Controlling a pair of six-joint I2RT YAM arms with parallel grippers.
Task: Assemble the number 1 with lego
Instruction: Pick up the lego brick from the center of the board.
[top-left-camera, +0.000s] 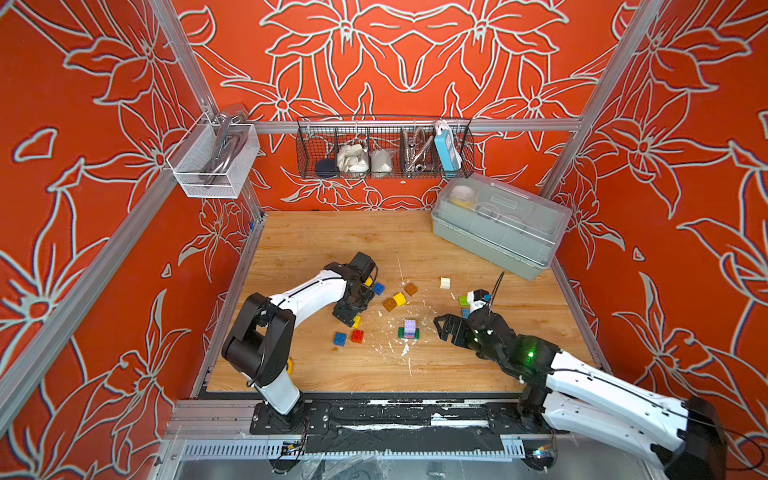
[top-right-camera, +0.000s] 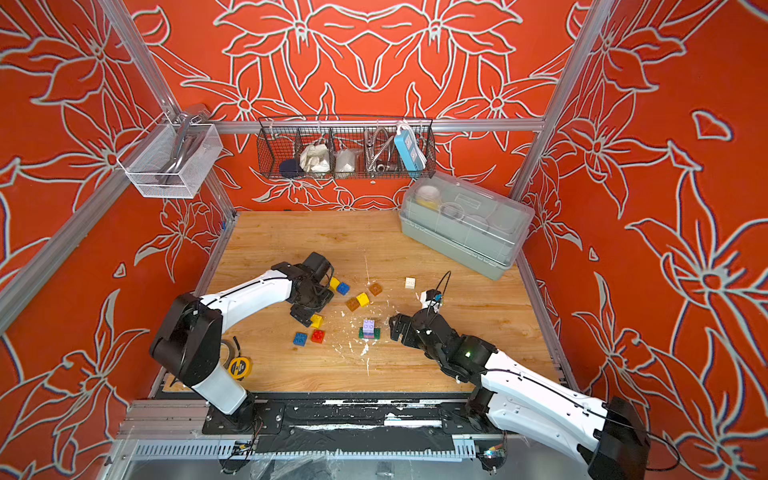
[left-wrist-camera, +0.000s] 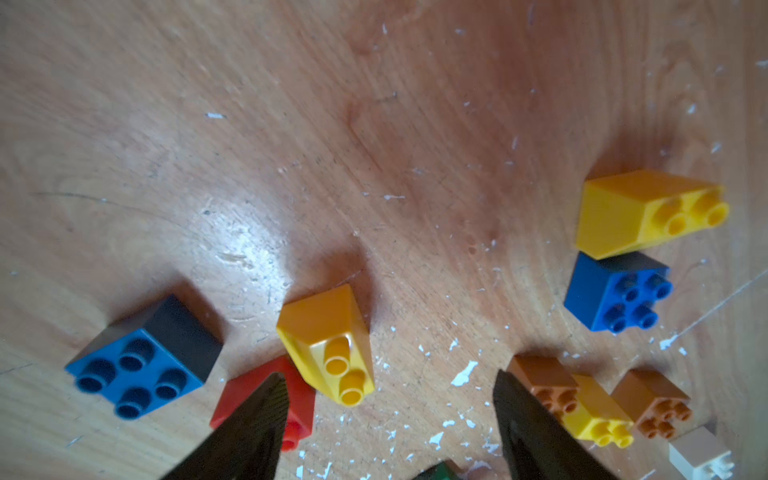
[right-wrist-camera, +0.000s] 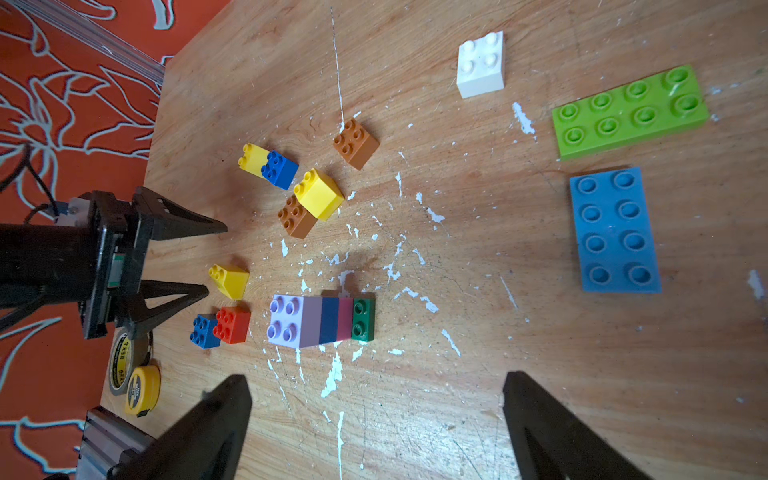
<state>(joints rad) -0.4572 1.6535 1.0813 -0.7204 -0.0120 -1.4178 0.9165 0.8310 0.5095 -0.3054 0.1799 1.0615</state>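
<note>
Yellow sloped brick (left-wrist-camera: 328, 349) lies before left tool (left-wrist-camera: 390, 375); seemingly untouched.

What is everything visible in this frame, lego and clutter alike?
brick stack: one, lilac top, dark green base, table centre
yellow bricks: three, yellow, left arm's side
blue bricks: two, blue, one beside a yellow, one beside the red
red brick: one, red, near the stack
brown bricks: two, brown, either side of a yellow
white brick: one, white, farther back
lime plate, light blue plate: one each, right arm's side
tape roll, yellow tape measure: one each, near-left corner
lidded box: one, grey, far right corner
wire basket: one, black, back rail
mesh basket: one, white, left rail
left gripper: open, by a yellow brick
right gripper: open, empty
</note>
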